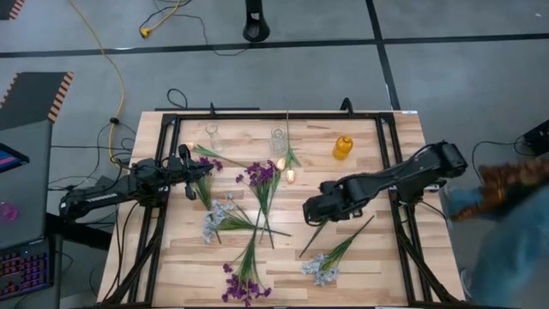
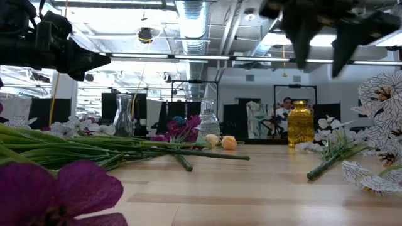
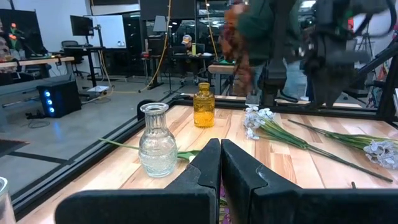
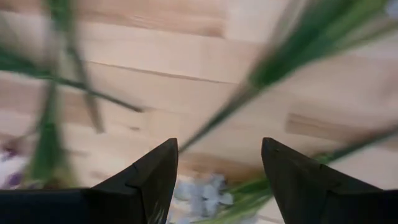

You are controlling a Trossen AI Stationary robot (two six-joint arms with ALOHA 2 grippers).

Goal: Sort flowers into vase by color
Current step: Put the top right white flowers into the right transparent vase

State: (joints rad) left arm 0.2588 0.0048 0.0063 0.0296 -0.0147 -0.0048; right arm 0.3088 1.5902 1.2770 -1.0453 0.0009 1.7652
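Observation:
Flowers lie scattered on the wooden table: purple sprigs in the middle and at the front, pale blue-white sprigs left of centre and at the front right, peach buds near the back. Two clear vases and a yellow vase stand along the back. My right gripper hangs open above a green stem, with blue-white blossoms under it. My left gripper is shut and empty at the left, facing a clear vase.
A black frame rims the table. A person stands off the right edge. A keyboard sits on a desk and cables lie on the floor at the left. In the low view a purple bloom fills the near left corner.

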